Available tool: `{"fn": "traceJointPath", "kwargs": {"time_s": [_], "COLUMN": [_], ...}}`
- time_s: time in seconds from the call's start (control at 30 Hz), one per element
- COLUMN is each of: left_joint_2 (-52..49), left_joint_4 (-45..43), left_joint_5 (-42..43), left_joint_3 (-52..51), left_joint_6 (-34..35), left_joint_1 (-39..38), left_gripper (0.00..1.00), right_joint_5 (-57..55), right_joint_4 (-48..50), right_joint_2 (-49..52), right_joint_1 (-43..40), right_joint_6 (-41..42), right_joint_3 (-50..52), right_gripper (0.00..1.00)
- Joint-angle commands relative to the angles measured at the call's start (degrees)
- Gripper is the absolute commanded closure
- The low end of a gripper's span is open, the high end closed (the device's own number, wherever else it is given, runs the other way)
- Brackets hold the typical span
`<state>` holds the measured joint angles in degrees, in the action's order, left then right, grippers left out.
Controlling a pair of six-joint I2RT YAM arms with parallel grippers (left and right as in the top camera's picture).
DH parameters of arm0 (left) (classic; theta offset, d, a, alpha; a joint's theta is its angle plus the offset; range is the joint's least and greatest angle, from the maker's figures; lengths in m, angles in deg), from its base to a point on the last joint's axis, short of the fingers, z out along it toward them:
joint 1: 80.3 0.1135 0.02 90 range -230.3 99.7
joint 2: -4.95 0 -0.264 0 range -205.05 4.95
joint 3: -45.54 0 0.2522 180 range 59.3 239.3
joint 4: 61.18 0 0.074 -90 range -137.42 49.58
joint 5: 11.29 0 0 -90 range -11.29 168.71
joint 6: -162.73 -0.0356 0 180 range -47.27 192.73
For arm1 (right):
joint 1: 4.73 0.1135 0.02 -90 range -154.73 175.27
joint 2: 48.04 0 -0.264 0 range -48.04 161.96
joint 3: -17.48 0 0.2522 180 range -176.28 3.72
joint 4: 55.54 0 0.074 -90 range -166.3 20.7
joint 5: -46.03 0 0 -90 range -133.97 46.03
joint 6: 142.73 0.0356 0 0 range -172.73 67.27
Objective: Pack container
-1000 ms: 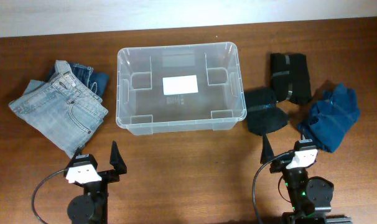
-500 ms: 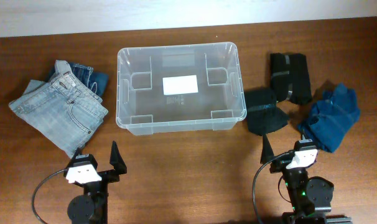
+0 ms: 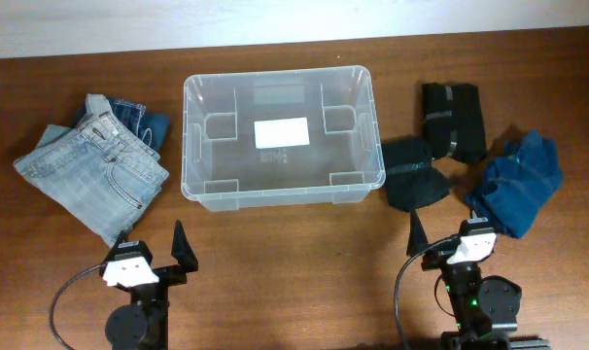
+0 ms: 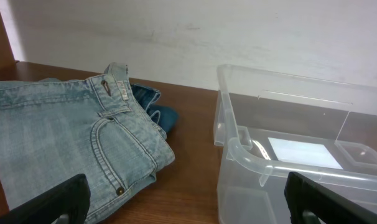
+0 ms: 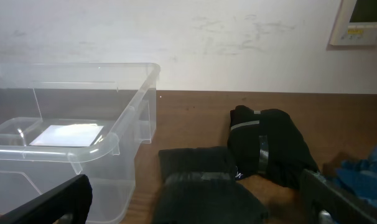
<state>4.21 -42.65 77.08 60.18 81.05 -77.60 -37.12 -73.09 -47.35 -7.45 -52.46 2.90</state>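
Packing has not begun. The container (image 3: 283, 198) sits in the middle of the surface (image 3: 294, 272), toward the far side, and holds nothing; only the white label on its base shows through the clear plastic. Both arms wait at the near edge. The left gripper (image 3: 155, 243) and the right gripper (image 3: 442, 241) each have their jaws wide apart and empty, the fingers showing at the two bottom corners of each wrist view.

To the left of the container lie folded light-blue jeans (image 3: 95, 175), with a darker denim piece (image 3: 147, 122) tucked under their far side. To the right lie two black folded garments (image 3: 414, 180) (image 3: 453, 119) and, farther right, a crumpled blue one (image 3: 520, 183).

The next move probably calls for one arm to reach out to the clothing on its own side, close on a fold thick enough to lift the whole piece, and carry it over the rim.

The surface is dark brown wood. Behind it stands a pale, scuffed wall (image 5: 238, 43), with a small white panel (image 5: 363, 22) mounted at far right.
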Motion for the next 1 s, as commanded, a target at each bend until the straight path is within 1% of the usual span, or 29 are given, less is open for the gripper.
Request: {"fn": "traceJointPath", "kwargs": {"time_s": [0.0, 0.1, 0.97], "left_joint_2": [0.4, 0.4, 0.4], "left_joint_4": [0.0, -0.9, 0.0], "left_joint_5": [0.8, 0.4, 0.4], "left_joint_3": [-0.4, -0.4, -0.3], "left_joint_6": [-1.1, -1.1, -1.1], "left_joint_1": [0.3, 0.3, 0.3], "left_gripper": [0.0, 0.01, 0.01], "right_joint_5": [-0.7, -0.7, -0.7], "right_joint_4": [0.0, 0.0, 0.0], "right_joint_2": [-0.5, -0.5, -0.5], "right_joint_1": [0.5, 0.5, 0.5], "right_joint_6": [0.7, 0.7, 0.7], "right_joint_3": [0.5, 0.5, 0.5], "right_gripper": [0.02, 0.02, 0.02]}}
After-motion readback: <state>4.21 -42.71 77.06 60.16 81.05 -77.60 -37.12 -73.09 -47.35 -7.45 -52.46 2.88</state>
